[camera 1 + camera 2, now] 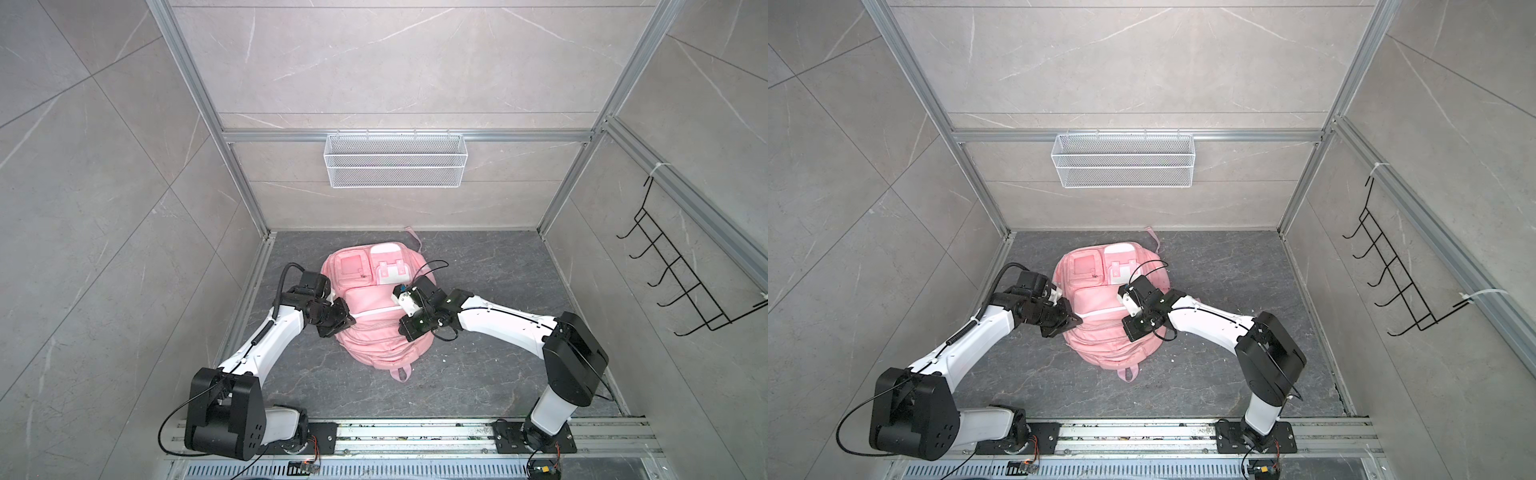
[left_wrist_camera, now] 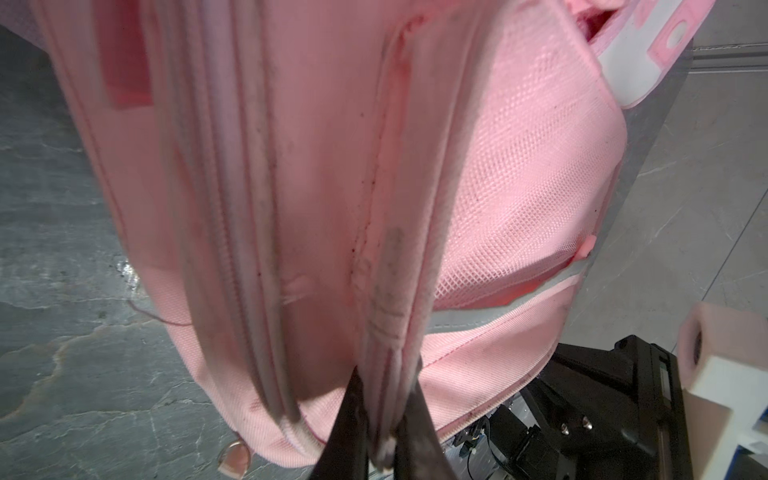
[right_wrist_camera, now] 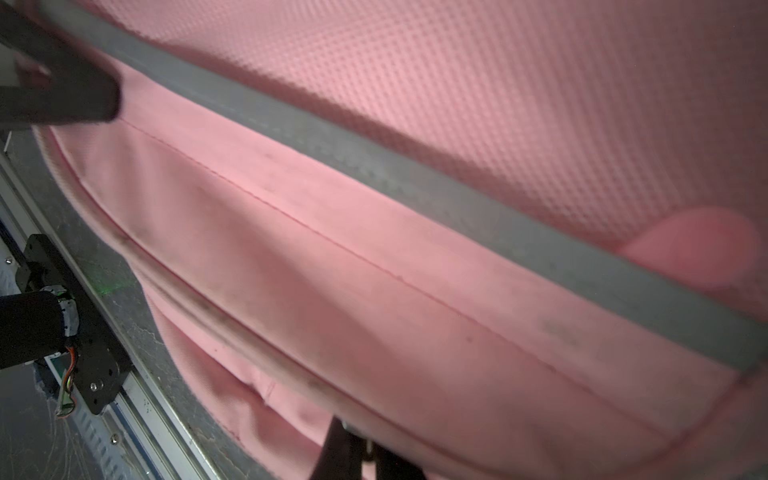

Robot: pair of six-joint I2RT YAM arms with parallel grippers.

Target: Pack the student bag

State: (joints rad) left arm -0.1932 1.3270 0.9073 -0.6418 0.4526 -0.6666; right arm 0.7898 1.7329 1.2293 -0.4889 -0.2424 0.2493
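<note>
Bag (image 1: 380, 307) lay flat, front pockets up, on the surface (image 1: 478, 374) between the two arms. Left gripper (image 2: 384, 386) was clamped on a raised zip ridge (image 2: 386, 291) at the bag's left edge. I read that as an anchor, holding the soft fabric taut so a zip can run. Right gripper (image 3: 357, 446) was closed low against the zip seam (image 3: 232, 328) on the opposite side. Metal glinted by its tips, but I could not tell whether it held a puller. Judged a zip step; opening or closing, unclear.
</note>
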